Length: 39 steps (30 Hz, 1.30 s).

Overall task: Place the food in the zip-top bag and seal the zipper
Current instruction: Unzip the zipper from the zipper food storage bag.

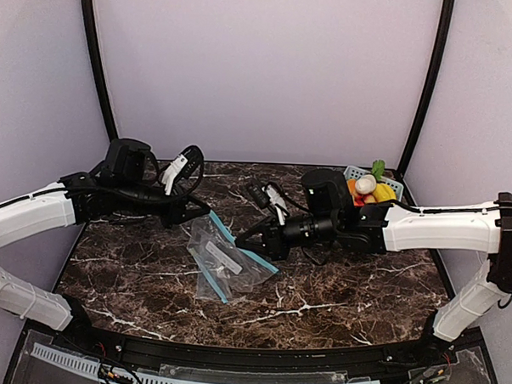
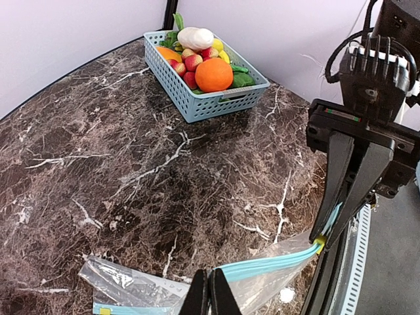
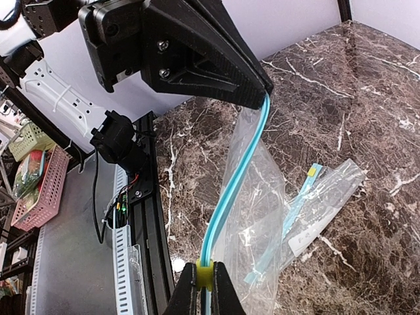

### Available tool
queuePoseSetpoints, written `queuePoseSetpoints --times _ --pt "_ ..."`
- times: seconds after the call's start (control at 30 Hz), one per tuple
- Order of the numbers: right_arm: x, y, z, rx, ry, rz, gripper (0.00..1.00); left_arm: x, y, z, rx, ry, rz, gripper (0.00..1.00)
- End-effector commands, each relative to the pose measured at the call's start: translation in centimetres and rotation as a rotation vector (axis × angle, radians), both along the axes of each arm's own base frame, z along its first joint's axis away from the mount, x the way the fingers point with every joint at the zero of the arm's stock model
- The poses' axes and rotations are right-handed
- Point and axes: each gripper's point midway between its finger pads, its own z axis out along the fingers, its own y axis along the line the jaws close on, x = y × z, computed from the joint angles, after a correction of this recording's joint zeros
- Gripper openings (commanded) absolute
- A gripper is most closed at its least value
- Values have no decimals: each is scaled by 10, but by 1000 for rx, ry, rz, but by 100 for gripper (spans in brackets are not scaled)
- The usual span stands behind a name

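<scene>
A clear zip-top bag (image 1: 236, 257) with a blue zipper (image 3: 226, 203) hangs stretched between my grippers, and I see no food inside it. My left gripper (image 2: 210, 298) is shut on one end of the zipper strip; it also shows in the top view (image 1: 206, 212). My right gripper (image 3: 205, 292) is shut on the yellow slider (image 3: 205, 275) at the other end; it also shows in the top view (image 1: 241, 241). The food lies in a blue basket (image 2: 197, 108) at the back right: an orange ball (image 2: 213, 74), a white oblong (image 2: 195, 37), a yellow piece (image 2: 218, 44) and a green piece (image 2: 241, 79).
A second clear bag (image 3: 325, 197) with a white label and its own yellow slider (image 3: 310, 171) lies flat on the marble table (image 2: 131, 170) under the held one. The table's near edge has a black rail (image 3: 141, 216).
</scene>
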Motion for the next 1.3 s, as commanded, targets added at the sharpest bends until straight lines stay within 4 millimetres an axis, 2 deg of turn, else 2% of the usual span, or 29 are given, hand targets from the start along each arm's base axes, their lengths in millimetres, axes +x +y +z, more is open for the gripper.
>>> queuePoseSetpoints --times 0.0,0.53,1.27 --pt "-10 -6 -15 -48 28 28 0 17 17 7 6 -45 104 1" --pt "-11 -9 -19 -59 31 21 0 36 39 6 20 -43 214 1" --pt "-11 -13 -19 -60 30 10 0 53 61 7 9 -36 312 1"
